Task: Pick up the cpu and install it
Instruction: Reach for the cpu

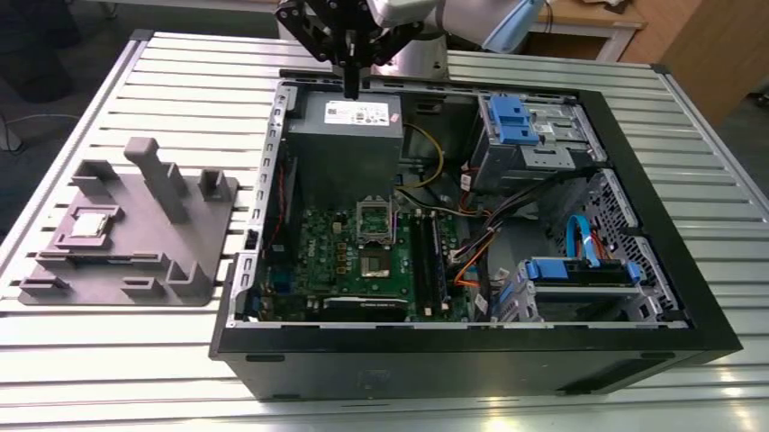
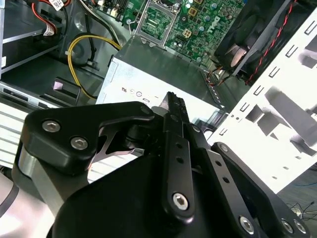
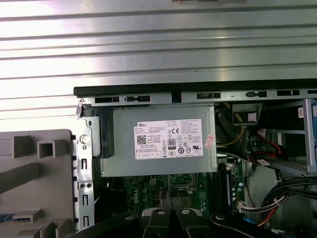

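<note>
The cpu (image 1: 94, 222), a small pale square chip, lies in a recess of the grey moulded tray (image 1: 121, 270) on the exterior view's left, outside the open computer case. My gripper (image 1: 351, 88) hangs far from it, above the grey power supply (image 1: 348, 135) at the back of the case. Its black fingers are shut with nothing between them, as both wrist views show (image 2: 174, 101) (image 3: 171, 198). Further inside lies the green motherboard (image 1: 348, 261), with the metal socket frame (image 1: 375, 219) near its middle.
The black case wall (image 1: 456, 351) rims the board. Blue drive cages (image 1: 520, 121) (image 1: 577, 270) and loose cables (image 1: 481, 243) crowd the exterior view's right side. A fan (image 2: 247, 39) sits beside the board. Everything rests on a slatted metal table (image 1: 121, 360).
</note>
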Available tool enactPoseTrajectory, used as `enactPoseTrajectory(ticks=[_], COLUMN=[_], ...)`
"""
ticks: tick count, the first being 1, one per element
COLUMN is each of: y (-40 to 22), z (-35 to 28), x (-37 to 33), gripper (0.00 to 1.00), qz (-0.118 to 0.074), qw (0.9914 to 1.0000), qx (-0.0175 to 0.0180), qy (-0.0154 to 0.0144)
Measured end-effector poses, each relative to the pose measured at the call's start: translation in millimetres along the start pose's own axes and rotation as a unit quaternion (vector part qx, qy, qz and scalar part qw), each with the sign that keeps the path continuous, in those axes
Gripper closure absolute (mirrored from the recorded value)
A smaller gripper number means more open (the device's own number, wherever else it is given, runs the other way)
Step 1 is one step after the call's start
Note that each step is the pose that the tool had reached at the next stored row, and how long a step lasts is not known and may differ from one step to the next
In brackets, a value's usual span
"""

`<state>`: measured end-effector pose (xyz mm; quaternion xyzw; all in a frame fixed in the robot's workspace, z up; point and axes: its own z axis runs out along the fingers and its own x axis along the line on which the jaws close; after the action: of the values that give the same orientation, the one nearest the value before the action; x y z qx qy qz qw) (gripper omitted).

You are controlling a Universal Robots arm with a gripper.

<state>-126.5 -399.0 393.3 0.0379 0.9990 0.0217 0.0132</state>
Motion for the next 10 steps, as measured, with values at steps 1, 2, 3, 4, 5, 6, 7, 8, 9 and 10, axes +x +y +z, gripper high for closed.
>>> enactPoseTrajectory(ticks=[1,2,3,4,5,6,7,8,9,10], y=[0.0,-0.1,-0.1,-0.2,-0.3,-0.3,-0.4,-0.4,-0.5,-0.6], z=[0.0,0.0,0.0,-0.1,-0.1,-0.1,-0.1,-0.2,-0.2,-0.2], x=[0.7,1.5,2.4,3.2,4.1,4.8,5.6,6.5,7.5,8.6], gripper=[0.89,0.89,0.89,0.89,0.89,0.89,0.89,0.89,0.89,0.89], qz=[0.000,0.000,0.000,0.000,0.000,0.000,0.000,0.000,0.000,0.000], qw=[1.00000,1.00000,1.00000,1.00000,1.00000,1.00000,1.00000,1.00000,1.00000,1.00000], qx=[0.0000,0.0000,0.0000,0.0000,0.0000,0.0000,0.0000,0.0000,0.0000,0.0000], qy=[0.0000,0.0000,0.0000,0.0000,0.0000,0.0000,0.0000,0.0000,0.0000,0.0000])
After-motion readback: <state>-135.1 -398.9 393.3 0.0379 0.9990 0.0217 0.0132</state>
